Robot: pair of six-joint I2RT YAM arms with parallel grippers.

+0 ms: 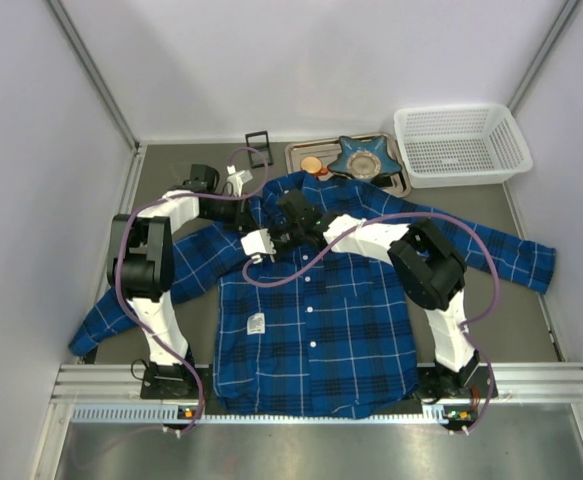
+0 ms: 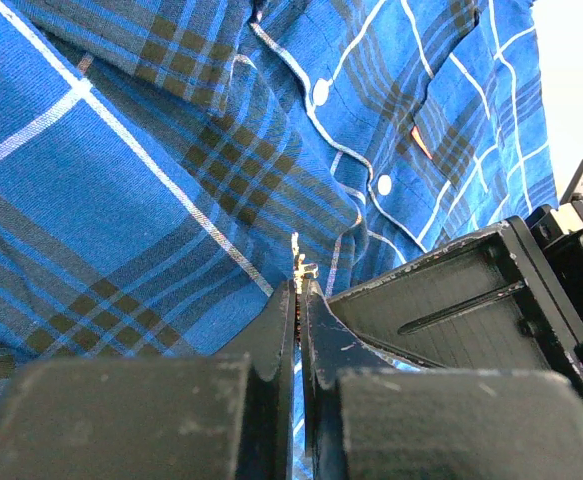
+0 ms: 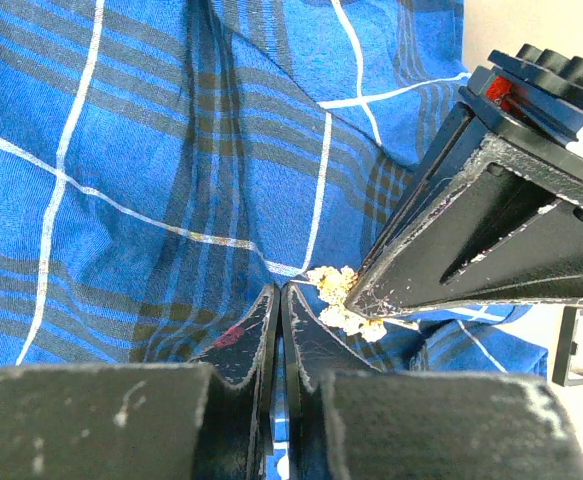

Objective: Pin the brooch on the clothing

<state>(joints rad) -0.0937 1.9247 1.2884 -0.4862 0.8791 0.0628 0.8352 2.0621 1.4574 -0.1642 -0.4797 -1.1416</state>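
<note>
2 grippers meet on the clothing (image 1: 311, 330) near its collar, each with its jaws pressed together. The left gripper (image 2: 295, 288) is clamped on the brooch (image 3: 339, 298), a thin gold sliver poking out just ahead of its fingertips. The right gripper (image 3: 279, 296) rests on cloth with the brooch just beside its tips. Pinning appears under way, not finished. Whether the pin has pierced the fabric, or whether the right gripper pinches cloth, is hidden.
</note>
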